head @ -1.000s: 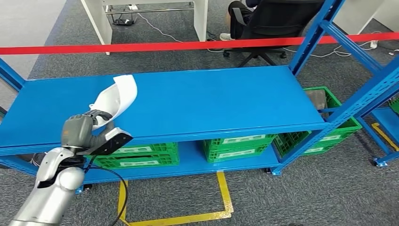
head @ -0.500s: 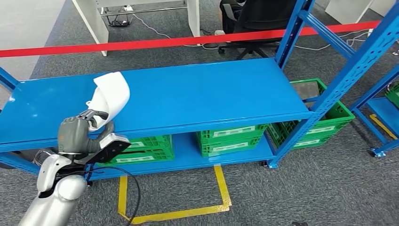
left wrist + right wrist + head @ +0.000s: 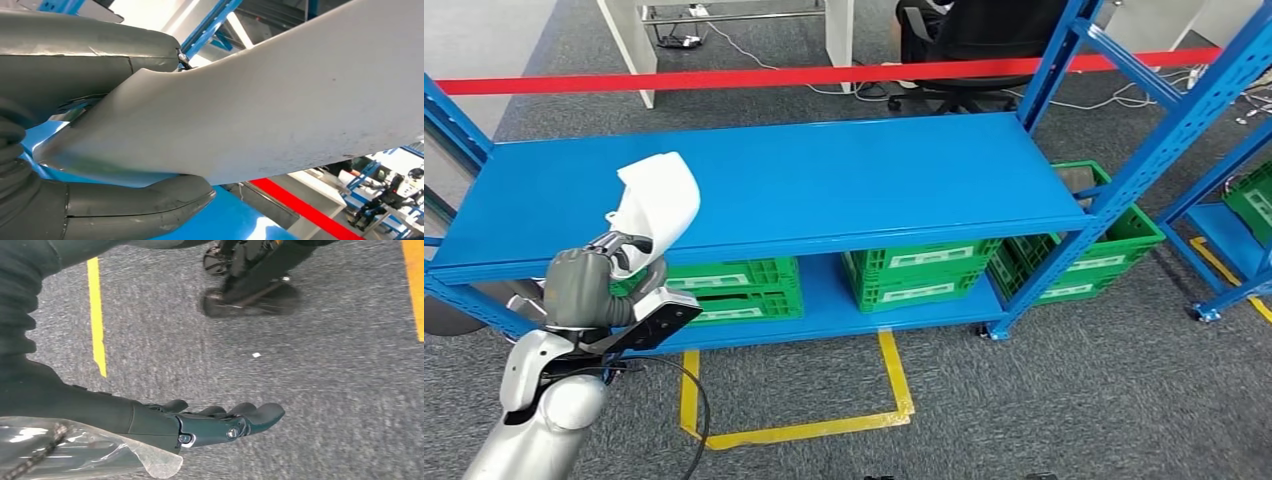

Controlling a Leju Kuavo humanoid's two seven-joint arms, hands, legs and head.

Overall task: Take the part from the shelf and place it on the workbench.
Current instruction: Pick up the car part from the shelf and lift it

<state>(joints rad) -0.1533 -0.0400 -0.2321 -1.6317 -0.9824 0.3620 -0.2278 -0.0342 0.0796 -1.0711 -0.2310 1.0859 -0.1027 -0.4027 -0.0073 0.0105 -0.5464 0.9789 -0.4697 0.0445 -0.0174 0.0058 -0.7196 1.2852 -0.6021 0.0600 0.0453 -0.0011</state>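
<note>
My left hand (image 3: 589, 285) grips a white curved plastic part (image 3: 656, 205) by its lower end and holds it upright in front of the blue shelf (image 3: 824, 180), near the shelf's front left edge. In the left wrist view the part (image 3: 280, 100) sits between the thick thumb and the fingers (image 3: 130, 205), which close around its narrow end. My right hand (image 3: 210, 422) hangs over the grey carpet with its fingers stretched out and nothing in them.
Green crates (image 3: 919, 275) fill the shelf's lower level, and another green crate (image 3: 1114, 245) sits at the right. Blue uprights (image 3: 1164, 110) rise on the right. A red tape barrier (image 3: 824, 75) runs behind the shelf. Yellow floor lines (image 3: 804, 430) mark the carpet in front.
The whole picture has shifted, so the camera has moved relative to the shelf. My left hand still holds the white part in the same way.
</note>
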